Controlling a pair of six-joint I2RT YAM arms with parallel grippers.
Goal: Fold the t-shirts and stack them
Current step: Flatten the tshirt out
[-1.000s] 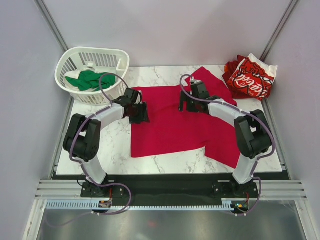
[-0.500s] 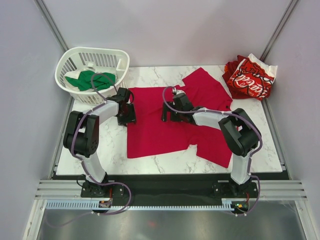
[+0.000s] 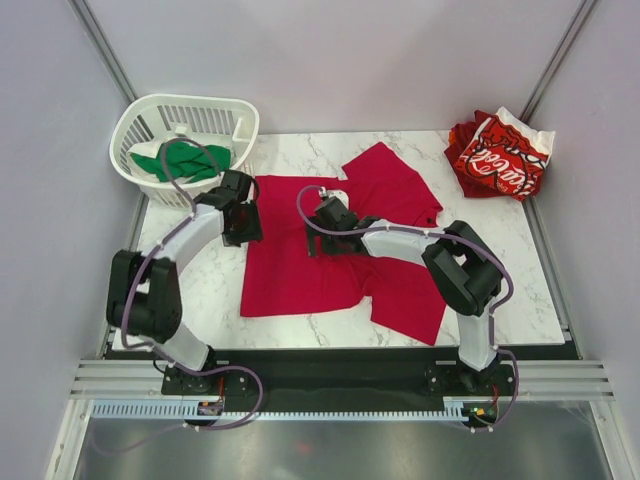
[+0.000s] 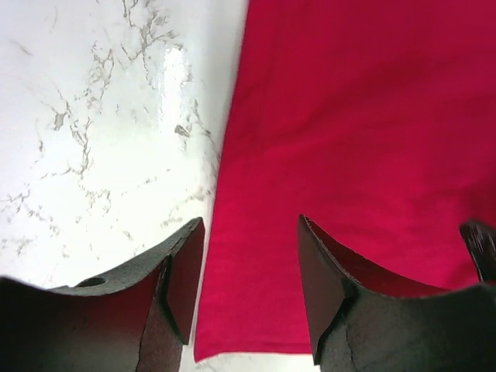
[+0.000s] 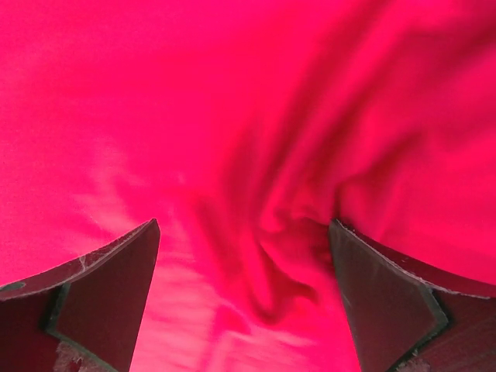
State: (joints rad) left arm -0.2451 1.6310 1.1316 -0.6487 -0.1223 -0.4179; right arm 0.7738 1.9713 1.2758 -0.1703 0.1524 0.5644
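The plain crimson-red t-shirt (image 3: 330, 260) lies spread and wrinkled across the middle of the marble table (image 3: 200, 300). My left gripper (image 3: 242, 222) is open at the shirt's left edge. In the left wrist view (image 4: 252, 287) one finger is over marble and the other over the red cloth (image 4: 349, 116), near a corner. My right gripper (image 3: 318, 232) is open over the shirt's upper middle. In the right wrist view (image 5: 244, 294) it straddles a bunched fold of red cloth (image 5: 294, 225). The green t-shirt (image 3: 185, 160) lies in the basket. The red-and-white lettered t-shirt (image 3: 500, 155) lies crumpled at the back right.
The white slatted basket (image 3: 150, 120) stands at the back left corner, just behind my left gripper. Grey walls close in the table on three sides. Bare marble shows at the left front and at the right of the red shirt.
Both grippers have moved left across the table, and the crimson shirt has shifted left with them. Its right part is now more bunched and wrinkled.
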